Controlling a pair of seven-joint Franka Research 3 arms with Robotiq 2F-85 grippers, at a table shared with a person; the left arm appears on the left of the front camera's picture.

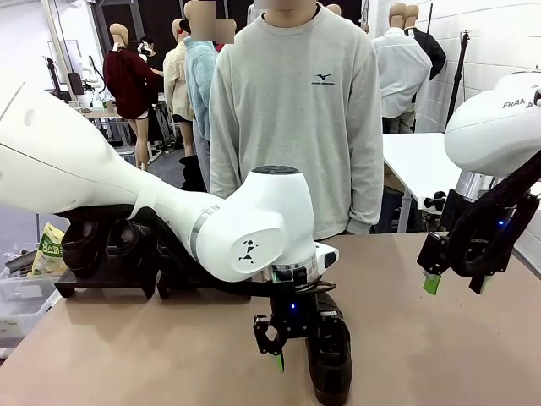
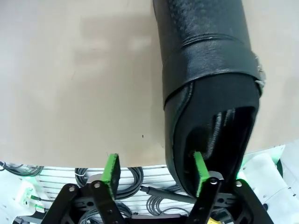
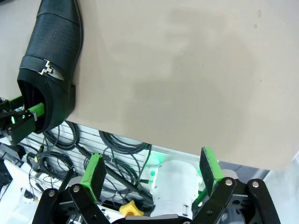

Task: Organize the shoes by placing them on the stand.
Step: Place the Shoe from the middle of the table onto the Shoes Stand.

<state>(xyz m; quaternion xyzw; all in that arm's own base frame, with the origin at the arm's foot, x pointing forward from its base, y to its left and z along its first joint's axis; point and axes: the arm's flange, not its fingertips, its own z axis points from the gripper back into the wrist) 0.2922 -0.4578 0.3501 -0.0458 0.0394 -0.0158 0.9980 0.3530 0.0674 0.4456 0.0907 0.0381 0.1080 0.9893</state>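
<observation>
Here, far left on my front view, the stand point(image 1: 101, 283) sits on the tabletop point(image 1: 152, 355) with two black shoes point(image 1: 106, 241) on top, side by side, partly hidden behind my left arm. I cannot make out a second riser or a further shoe behind the arm.

Centre: left gripper point(image 1: 292, 342) is down at the near edge of the tabletop, at the heel end of a lone shoe point(image 1: 331, 355) that stands on the tabletop with its toe pointing away from the edge. In the left wrist view one green pad point(image 2: 200, 171) sits inside the heel opening of this shoe point(image 2: 205, 93) and the other pad hangs outside in free air, off the heel wall. Jaws stand partly apart; I cannot tell whether they have a pinch on the heel wall. The right wrist view shows the same shoe point(image 3: 49, 70), buckle strap across the top, with a green fingertip at its opening.

Behind the tabletop a person point(image 1: 296, 118) in a grey sweatshirt stands, arms down.

Right: right gripper point(image 1: 455, 283) hangs above the tabletop, well apart from the shoe, jaws spread wide, nothing between its fingers point(image 3: 93, 175).
</observation>
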